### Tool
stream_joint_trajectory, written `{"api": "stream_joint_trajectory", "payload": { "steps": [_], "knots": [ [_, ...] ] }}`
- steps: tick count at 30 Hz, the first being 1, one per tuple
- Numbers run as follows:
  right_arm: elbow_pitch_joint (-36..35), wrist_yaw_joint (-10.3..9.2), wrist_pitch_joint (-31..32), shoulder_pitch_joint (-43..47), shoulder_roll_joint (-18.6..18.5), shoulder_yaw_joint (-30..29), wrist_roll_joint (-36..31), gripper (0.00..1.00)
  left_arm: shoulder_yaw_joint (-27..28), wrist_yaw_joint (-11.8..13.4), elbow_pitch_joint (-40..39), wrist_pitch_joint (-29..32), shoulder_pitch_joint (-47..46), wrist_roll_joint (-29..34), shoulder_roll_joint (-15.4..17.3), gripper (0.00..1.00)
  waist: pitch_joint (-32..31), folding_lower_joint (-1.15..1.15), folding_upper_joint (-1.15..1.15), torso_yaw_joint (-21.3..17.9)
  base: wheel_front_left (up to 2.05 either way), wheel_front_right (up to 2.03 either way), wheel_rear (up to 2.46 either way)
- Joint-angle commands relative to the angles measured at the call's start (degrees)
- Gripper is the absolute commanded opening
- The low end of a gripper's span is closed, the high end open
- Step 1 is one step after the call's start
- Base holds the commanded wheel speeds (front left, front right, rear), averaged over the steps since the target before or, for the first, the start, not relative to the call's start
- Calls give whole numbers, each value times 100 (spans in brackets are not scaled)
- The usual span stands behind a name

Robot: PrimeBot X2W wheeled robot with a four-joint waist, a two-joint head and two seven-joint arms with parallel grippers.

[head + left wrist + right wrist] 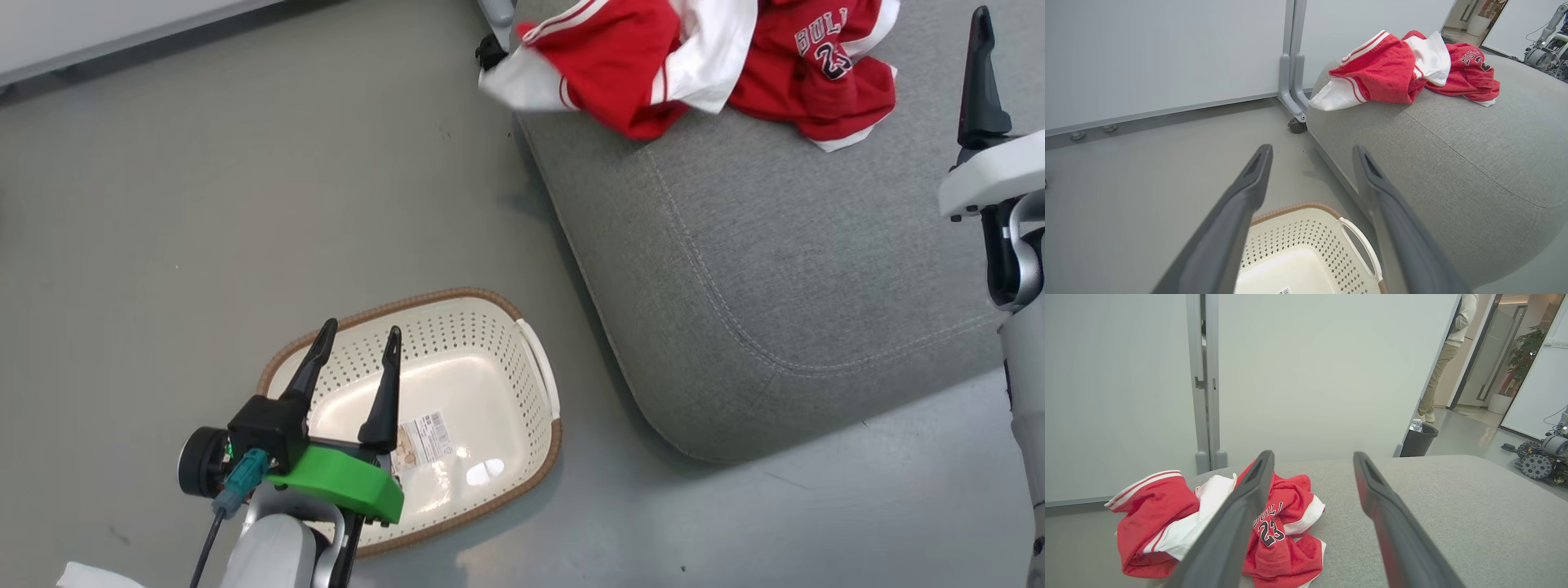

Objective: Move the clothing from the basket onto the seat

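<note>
red clothing heaped at far corner of grey seat, white-trimmed end overhanging edge | basket on floor beside seat, label inside | left gripper above basket, fingers wide apart, holding nothing | right gripper over seat, fingers wide apart, holding nothing

- Jersey: top cut by frame edge, lettering partly lost in folds.
- Basket label: print too small to read.
- Person: upper body cut off.
</note>
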Motion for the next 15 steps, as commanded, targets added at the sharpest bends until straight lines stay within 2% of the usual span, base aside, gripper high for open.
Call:
{"api": "stream_joint_trajectory", "payload": {
  "steps": [1,15],
  "knots": [
    [-142,-11,-2,153,-38,21,55,100,50,-13,-33,2,136,-47,8,100,-535,0,0,-252,0,0,0],
    [-2125,-11,-2,1333,204,136,549,100,307,-13,-330,2,695,-312,-8,100,-1310,0,0,45,0,0,0]
  ]
}}
